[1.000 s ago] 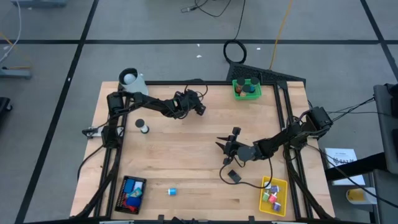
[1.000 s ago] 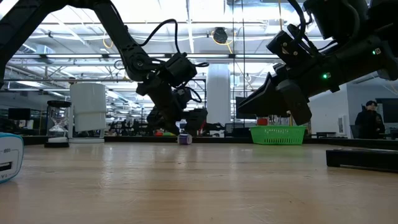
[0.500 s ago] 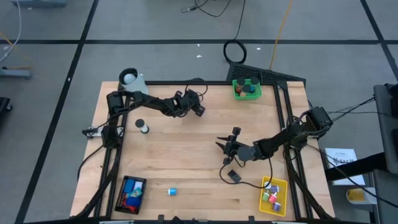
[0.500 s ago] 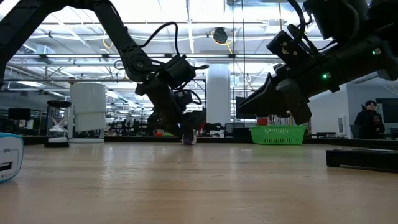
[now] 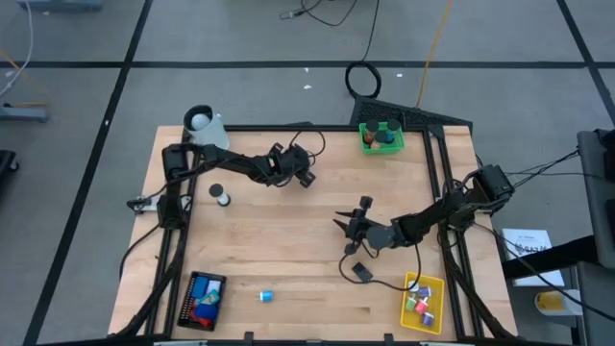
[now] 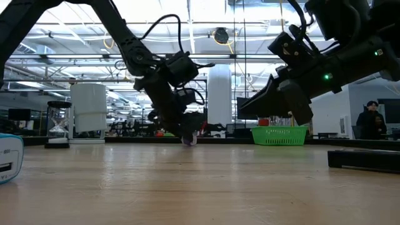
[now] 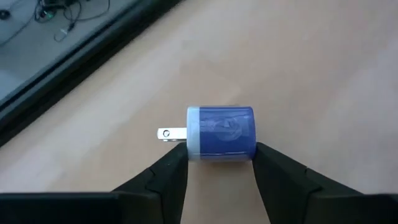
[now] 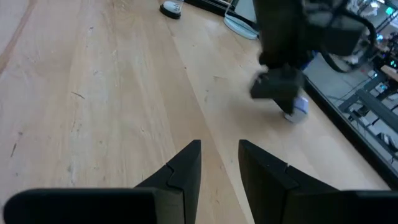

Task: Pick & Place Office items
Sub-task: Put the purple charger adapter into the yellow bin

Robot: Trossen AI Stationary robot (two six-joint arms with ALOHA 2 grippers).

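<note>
A small blue block with a white band and two metal prongs lies on the wooden table toward its far middle. My left gripper is closing around it; from above, the gripper hides it. It shows low under the gripper in the low view and in the right wrist view. My right gripper hovers over the table's middle. Its fingers stand a little apart with nothing between them. A black block lies just near of it, and a teal piece lies near the front edge. My left gripper has the blue block between its two fingertips. One finger is at the white-banded prong end, the other at the opposite blue end. The fingers slant down from the table's left. The block lies on its side on the table.
A green tray with dark discs stands at the far right. A yellow tray with small pieces is at the near right, and a black tray with blue and red pieces at the near left. A white cup stands at the far left.
My left gripper has shifted slightly toward the blue block, rolled a little, and partly closed around it. The block stays on the table where it was.
</note>
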